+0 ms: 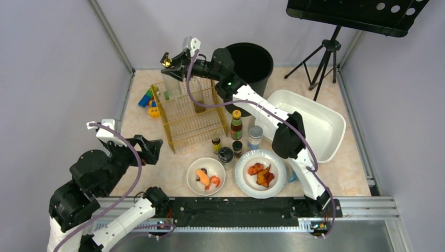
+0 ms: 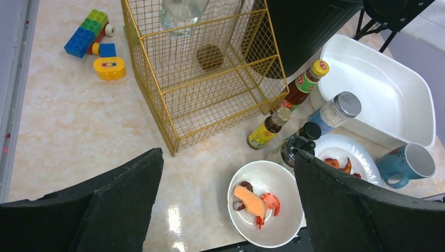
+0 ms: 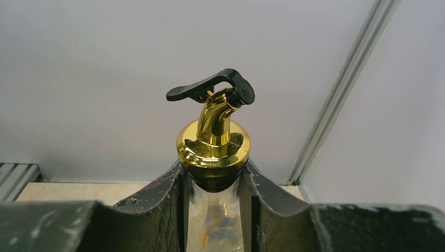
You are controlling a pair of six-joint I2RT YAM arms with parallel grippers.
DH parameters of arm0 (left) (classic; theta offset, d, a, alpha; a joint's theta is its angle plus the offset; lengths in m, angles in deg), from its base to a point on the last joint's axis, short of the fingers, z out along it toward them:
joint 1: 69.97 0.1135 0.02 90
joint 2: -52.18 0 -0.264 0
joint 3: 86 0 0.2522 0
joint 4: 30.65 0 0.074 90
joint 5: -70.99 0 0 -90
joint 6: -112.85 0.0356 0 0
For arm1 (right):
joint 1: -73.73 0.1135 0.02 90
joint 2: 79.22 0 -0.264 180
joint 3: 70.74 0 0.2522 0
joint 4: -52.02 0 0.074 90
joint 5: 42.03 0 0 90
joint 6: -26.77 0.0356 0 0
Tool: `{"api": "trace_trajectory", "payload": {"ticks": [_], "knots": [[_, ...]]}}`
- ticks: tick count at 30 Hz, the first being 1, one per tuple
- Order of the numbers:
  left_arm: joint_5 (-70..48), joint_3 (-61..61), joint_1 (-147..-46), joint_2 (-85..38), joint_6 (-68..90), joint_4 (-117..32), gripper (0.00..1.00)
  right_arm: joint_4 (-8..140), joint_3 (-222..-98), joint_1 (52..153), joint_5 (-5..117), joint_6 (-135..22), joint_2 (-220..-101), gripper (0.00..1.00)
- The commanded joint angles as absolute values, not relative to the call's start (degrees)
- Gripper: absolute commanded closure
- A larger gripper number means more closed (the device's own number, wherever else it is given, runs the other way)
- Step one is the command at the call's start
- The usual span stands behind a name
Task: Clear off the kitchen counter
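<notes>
Top view, right tool (image 1: 175,63): pinching the neck of a glass bottle (image 1: 171,84) just under its gold pourer (image 1: 167,60); the bottle hangs upright below the tool.
Top view, under the right tool: a yellow wire rack (image 1: 191,113), with the bottle at its far left corner; whether the bottle touches the rack cannot be told.
Top view, left tool (image 1: 150,149): spread wide and holding nothing.
Top view, worktop (image 1: 157,176): lies beneath both tools. To the left tool's right stand a white bowl (image 1: 206,177) and a plate (image 1: 261,173). A white tub (image 1: 315,123) sits well right of both tools.
Left wrist view, fingers (image 2: 120,205): far apart at the two lower corners, with bare worktop and the bowl between them.
Left wrist view, ahead of the tool: the rack, with toy blocks (image 2: 86,34) to its left and sauce bottles (image 2: 302,86) to its right.
Right wrist view, tool: both fingers are pressed against the bottle neck. The pourer and its black flip cap (image 3: 210,86) rise above the fingertips.
Right wrist view, worktop: a beige strip low on the left, beyond the tool.
</notes>
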State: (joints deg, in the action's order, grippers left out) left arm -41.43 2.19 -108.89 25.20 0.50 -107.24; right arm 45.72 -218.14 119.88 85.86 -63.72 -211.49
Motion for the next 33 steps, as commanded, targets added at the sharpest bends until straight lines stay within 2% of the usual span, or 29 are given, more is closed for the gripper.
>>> {"api": "trace_trajectory", "payload": {"ticks": [1,7,13,33], "knots": [[-42.5,1.3,-108.8,25.3,1.2,-104.1,0.01,38.7,-222.8,119.2,85.8,-64.7,-211.7,1.0],[-42.3,0.5,-108.8,25.6,1.1,-103.9,0.01,40.2,-223.8,119.2,84.7,-64.6,-214.3,1.0],[-42.5,0.6,-108.8,25.2,1.9,-103.7,0.01,37.3,-219.0,119.3,82.8,-61.6,-214.1,1.0],[-42.3,0.4,-108.8,25.5,2.5,-104.0,0.01,38.0,-208.4,123.7,65.0,-62.1,-209.8,1.0]]}}
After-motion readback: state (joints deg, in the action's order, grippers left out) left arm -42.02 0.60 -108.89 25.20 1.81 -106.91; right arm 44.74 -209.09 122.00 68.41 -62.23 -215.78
